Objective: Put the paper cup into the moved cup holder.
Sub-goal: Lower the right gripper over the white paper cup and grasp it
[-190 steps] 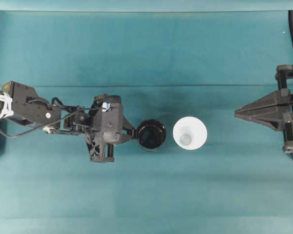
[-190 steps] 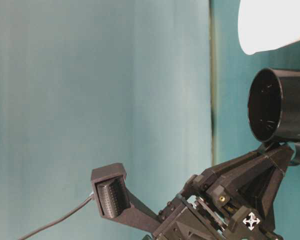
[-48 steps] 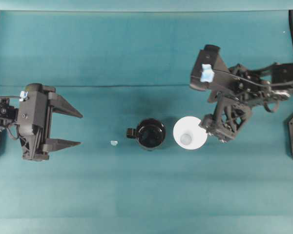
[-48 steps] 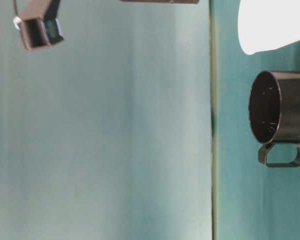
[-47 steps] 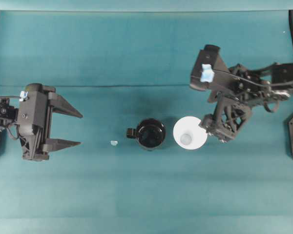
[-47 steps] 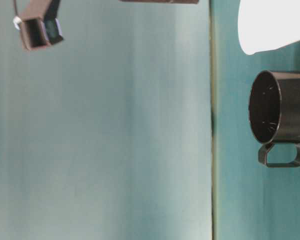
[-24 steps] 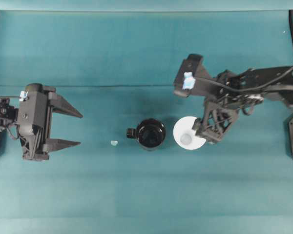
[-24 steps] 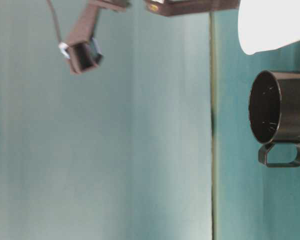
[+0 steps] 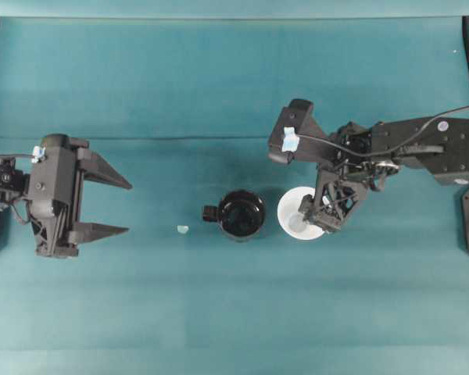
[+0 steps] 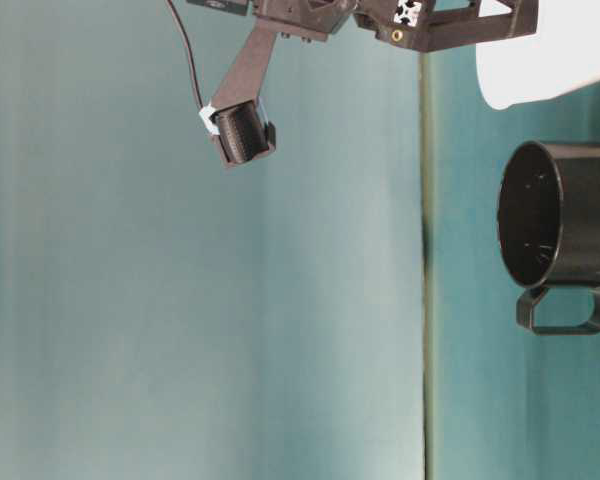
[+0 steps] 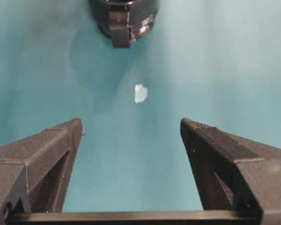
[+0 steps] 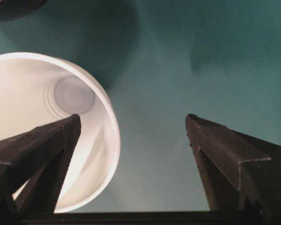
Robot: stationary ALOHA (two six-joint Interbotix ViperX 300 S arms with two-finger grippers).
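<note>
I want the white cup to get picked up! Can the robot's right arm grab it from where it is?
Probably yes. The right gripper hangs open over the paper cup, one finger inside the rim, one outside, the cup's wall between.

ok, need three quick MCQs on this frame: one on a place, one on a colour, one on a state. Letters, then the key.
1. Where does the glossy black mug-shaped cup holder stand relative to the plain white paper cup, in the overhead view?
A. left of it
B. right of it
C. inside it

2. What colour is the table cloth?
A. red
B. teal
C. yellow

3. How are the right end effector jaws?
A. shut on the cup holder
B. shut and empty
C. open, one jaw over the cup's mouth

Key: 1 A, the holder stands left of the cup, apart from it. 2 B, teal in every view. 3 C, the right wrist view shows the jaws spread, gripping nothing.
</note>
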